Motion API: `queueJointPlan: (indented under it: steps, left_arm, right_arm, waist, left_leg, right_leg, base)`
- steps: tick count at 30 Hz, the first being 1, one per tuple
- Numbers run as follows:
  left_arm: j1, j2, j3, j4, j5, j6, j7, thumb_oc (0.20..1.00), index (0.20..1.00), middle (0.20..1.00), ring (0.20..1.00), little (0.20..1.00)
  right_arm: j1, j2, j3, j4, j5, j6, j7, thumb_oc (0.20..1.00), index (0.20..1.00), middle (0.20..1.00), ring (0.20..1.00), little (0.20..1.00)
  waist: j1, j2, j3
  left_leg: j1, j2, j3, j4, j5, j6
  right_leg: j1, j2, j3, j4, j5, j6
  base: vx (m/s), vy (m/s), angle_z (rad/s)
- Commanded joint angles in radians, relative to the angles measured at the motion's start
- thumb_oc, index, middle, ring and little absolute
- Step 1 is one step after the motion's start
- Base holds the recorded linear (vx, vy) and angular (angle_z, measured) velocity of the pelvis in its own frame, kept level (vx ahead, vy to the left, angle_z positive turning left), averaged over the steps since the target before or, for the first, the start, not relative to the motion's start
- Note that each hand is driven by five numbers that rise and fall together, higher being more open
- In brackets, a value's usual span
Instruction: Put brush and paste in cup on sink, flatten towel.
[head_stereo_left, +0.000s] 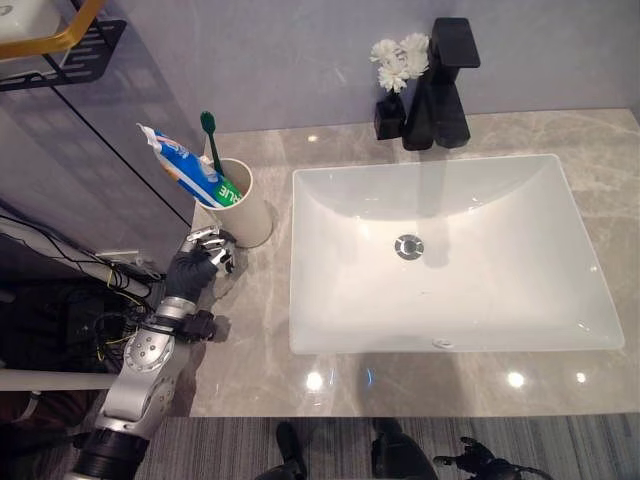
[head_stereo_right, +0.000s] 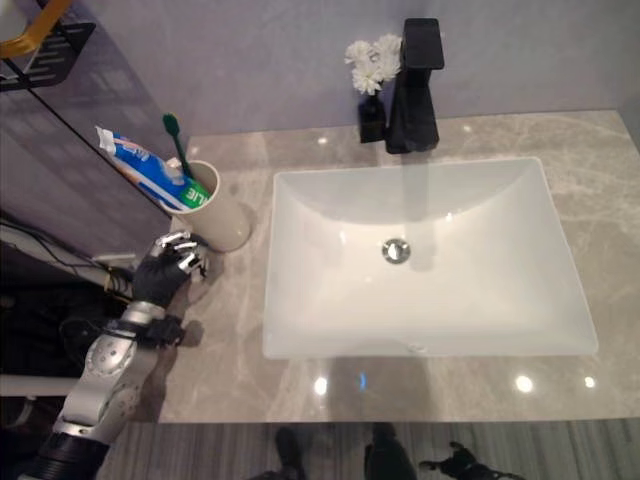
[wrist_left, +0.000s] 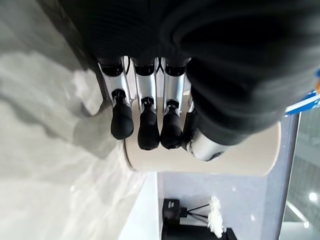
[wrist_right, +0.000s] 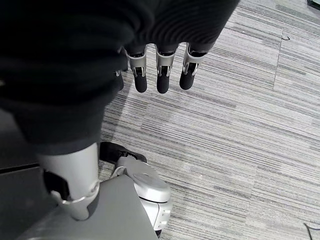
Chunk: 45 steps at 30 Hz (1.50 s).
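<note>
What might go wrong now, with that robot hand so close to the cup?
The left robot hand hangs right beside the cup, which stands near the counter's left edge, so a bump could tip it off. The toothpaste tube leans far over the rim and the toothbrush stands loose; either could spill out.

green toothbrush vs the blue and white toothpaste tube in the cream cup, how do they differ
The green toothbrush is thin and stands nearly upright, bristle head up; the blue and white toothpaste tube is broad and flat, leaning well out over the rim toward the robot's left. Both sit in the cream cup beside the white sink.
</note>
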Motion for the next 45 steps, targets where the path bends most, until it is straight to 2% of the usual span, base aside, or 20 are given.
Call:
queueJointPlan:
  steps: [1, 8, 13, 23, 33, 37, 45]
  left_arm:
    - [-0.055, -0.011, 0.018, 0.032, 0.021, -0.037, 0.035, 0.2, 0.2, 0.2, 0.2, 0.2]
    - [-0.015, -0.003, 0.023, -0.015, 0.031, -0.032, 0.007, 0.2, 0.2, 0.2, 0.2, 0.2]
    - [0.129, 0.014, 0.028, -0.085, -0.01, -0.013, -0.068, 0.2, 0.2, 0.2, 0.2, 0.2]
    - [0.157, 0.026, -0.018, -0.078, -0.026, 0.008, -0.097, 0.2, 0.2, 0.2, 0.2, 0.2]
    - [0.06, -0.03, -0.045, 0.017, 0.01, 0.002, -0.04, 0.2, 0.2, 0.2, 0.2, 0.2]
    - [0.0, -0.081, -0.034, 0.096, 0.008, -0.009, 0.022, 0.2, 0.2, 0.2, 0.2, 0.2]
    - [-0.113, -0.114, -0.01, 0.215, 0.018, -0.031, 0.101, 0.2, 0.2, 0.2, 0.2, 0.2]
  right_arm:
    - [-0.016, -0.001, 0.026, -0.006, 0.009, 0.001, -0.01, 1.0, 1.0, 1.0, 1.0, 1.0]
    - [-0.01, 0.002, 0.016, 0.004, 0.014, 0.0, -0.01, 1.0, 1.0, 1.0, 1.0, 1.0]
    - [-0.002, 0.003, -0.002, 0.033, 0.009, 0.008, -0.002, 1.0, 1.0, 1.0, 1.0, 1.0]
    - [0.001, 0.011, 0.009, 0.031, 0.001, 0.007, 0.004, 1.0, 1.0, 1.0, 1.0, 1.0]
    - [0.004, 0.009, 0.024, 0.029, -0.01, 0.011, -0.001, 1.0, 1.0, 1.0, 1.0, 1.0]
    - [0.008, 0.01, 0.029, 0.039, -0.023, 0.018, -0.009, 1.0, 1.0, 1.0, 1.0, 1.0]
    - [0.005, 0.0, 0.028, 0.026, -0.022, 0.015, -0.024, 1.0, 1.0, 1.0, 1.0, 1.0]
  waist:
    - [-0.027, -0.007, 0.042]
    - [-0.024, -0.014, 0.037]
    - [-0.001, -0.011, 0.025]
    - [0.003, -0.004, 0.015]
    - [-0.019, -0.002, 0.006]
    - [-0.035, -0.001, 0.003]
    - [-0.062, -0.003, -0.013]
  left_leg:
    - [0.039, 0.029, -0.025, 0.006, 0.019, -0.035]
    - [0.039, 0.027, -0.023, 0.006, 0.018, -0.033]
    - [0.062, 0.022, -0.024, 0.006, 0.011, -0.028]
    - [0.068, 0.013, -0.028, 0.006, 0.01, -0.024]
    - [0.06, 0.016, -0.018, 0.006, 0.013, -0.027]
    - [0.064, 0.021, -0.007, 0.006, 0.01, -0.03]
    - [0.071, 0.031, 0.018, 0.006, 0.007, -0.036]
  right_leg:
    - [0.034, -0.028, 0.0, 0.0, -0.032, 0.064]
    - [0.031, -0.029, 0.005, 0.0, -0.027, 0.063]
    - [0.053, -0.036, -0.004, 0.0, -0.031, 0.065]
    - [0.069, -0.045, -0.019, 0.0, -0.033, 0.066]
    - [0.052, -0.039, -0.01, 0.0, -0.032, 0.063]
    - [0.047, -0.032, 0.004, 0.0, -0.034, 0.061]
    - [0.034, -0.02, 0.022, 0.0, -0.032, 0.059]
  base:
    - [0.0, 0.0, 0.0]
    - [0.0, -0.001, 0.0]
    - [0.0, 0.0, -0.01]
    - [0.0, 0.001, 0.02]
    - [0.0, -0.003, -0.01]
    - [0.01, -0.021, -0.04]
    - [0.02, -0.012, -0.11]
